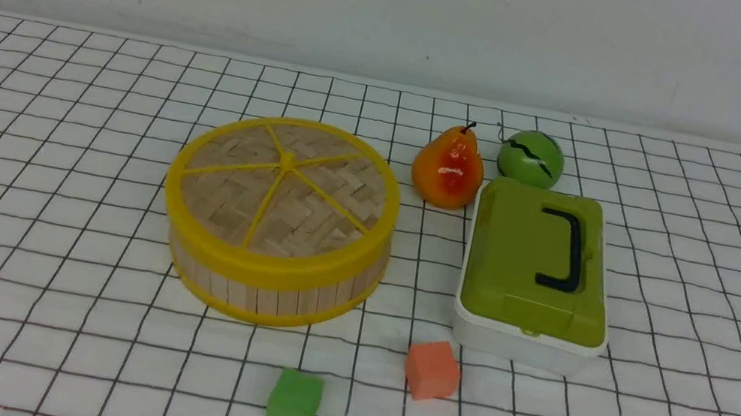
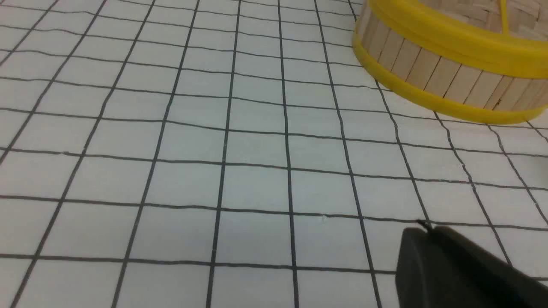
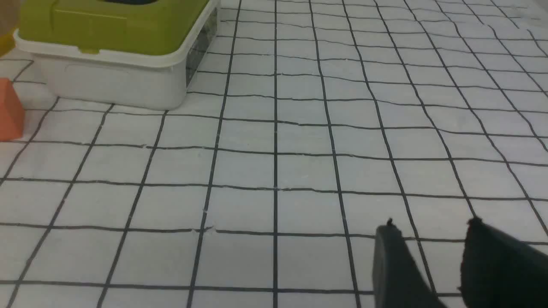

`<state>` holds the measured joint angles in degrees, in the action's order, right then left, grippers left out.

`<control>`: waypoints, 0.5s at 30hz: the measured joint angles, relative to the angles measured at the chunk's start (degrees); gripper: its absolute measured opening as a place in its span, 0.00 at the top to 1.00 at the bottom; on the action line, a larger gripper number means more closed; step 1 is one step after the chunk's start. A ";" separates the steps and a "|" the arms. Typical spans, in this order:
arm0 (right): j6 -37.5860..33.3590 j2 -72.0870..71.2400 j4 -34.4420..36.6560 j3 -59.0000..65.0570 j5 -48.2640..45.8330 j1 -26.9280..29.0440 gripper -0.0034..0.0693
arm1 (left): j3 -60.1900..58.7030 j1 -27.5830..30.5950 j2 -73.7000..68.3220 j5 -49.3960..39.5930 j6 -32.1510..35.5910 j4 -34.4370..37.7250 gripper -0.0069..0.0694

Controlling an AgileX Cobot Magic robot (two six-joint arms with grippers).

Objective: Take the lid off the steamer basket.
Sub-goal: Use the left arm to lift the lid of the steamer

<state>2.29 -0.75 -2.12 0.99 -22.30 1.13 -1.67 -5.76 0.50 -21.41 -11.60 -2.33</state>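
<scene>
The left claw [image 2: 428, 233] hangs low over the cloth [image 2: 171, 171]. Its two dark fingers are pressed together and no gap shows. The basket [image 2: 432, 72] stands ahead of it, well apart. The right claw [image 3: 430, 233] has its fingers a little apart and holds nothing; the white box [image 3: 115, 77] is far ahead of it. In the front view the basket sits left of the frame's centre. The lid [image 1: 283, 185] lies flat on top and closes it, with a pear [image 1: 448, 168] to its upper right.
</scene>
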 joint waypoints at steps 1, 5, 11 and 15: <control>0.00 0.00 0.00 0.00 0.00 0.00 0.62 | 0.00 0.00 0.00 0.00 0.00 0.00 0.92; 0.00 0.00 0.00 0.00 0.00 0.00 0.62 | 0.00 0.00 0.00 0.00 0.00 0.00 0.92; 0.00 0.00 0.00 0.00 0.00 0.00 0.62 | 0.00 0.00 0.00 0.00 0.00 0.00 0.92; 0.00 0.00 0.00 0.00 0.00 0.00 0.62 | 0.00 0.00 0.00 0.00 0.00 0.00 0.92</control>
<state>2.29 -0.75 -2.12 0.99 -22.30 1.13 -1.67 -5.76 0.50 -21.41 -11.60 -2.33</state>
